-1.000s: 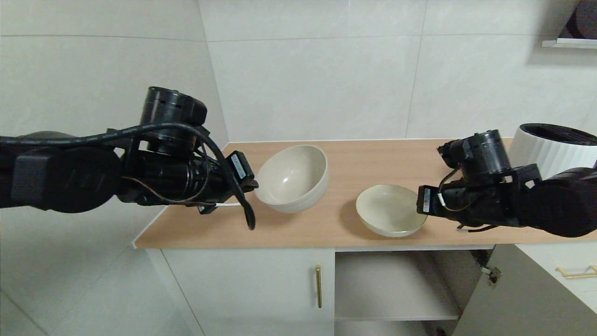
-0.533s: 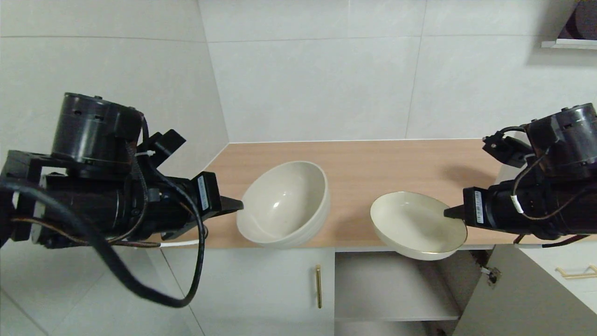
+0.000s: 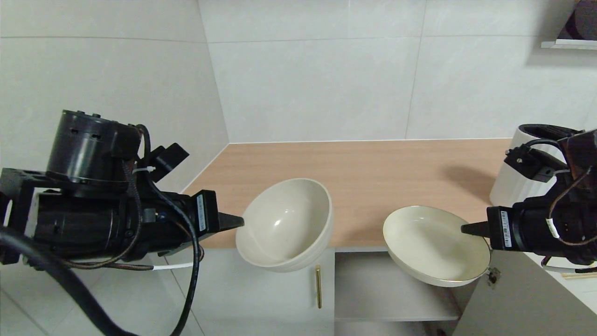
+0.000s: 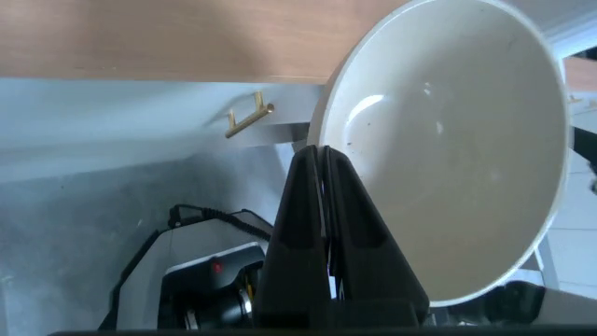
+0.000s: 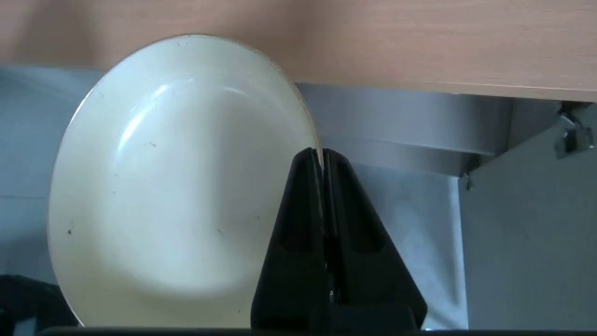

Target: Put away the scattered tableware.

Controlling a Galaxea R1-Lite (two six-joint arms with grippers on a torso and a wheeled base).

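Observation:
My left gripper (image 3: 239,220) is shut on the rim of a deep cream bowl (image 3: 285,225), held in the air at the front edge of the wooden counter (image 3: 364,168). In the left wrist view the gripper (image 4: 324,159) pinches the bowl (image 4: 448,149) by its edge. My right gripper (image 3: 466,228) is shut on the rim of a shallow cream dish (image 3: 433,245), held off the counter in front of the open cabinet. The right wrist view shows the gripper (image 5: 320,161) clamped on the dish (image 5: 177,177).
Below the counter an open cabinet with a shelf (image 3: 396,298) sits between a closed door with a gold handle (image 3: 318,287) and a swung-out door (image 3: 513,298). A white ribbed container (image 3: 522,177) stands at the counter's right end. Tiled walls close the back and left.
Both arms have pulled back toward me, lifting the bowl and the dish off the counter and carrying them out past its front edge.

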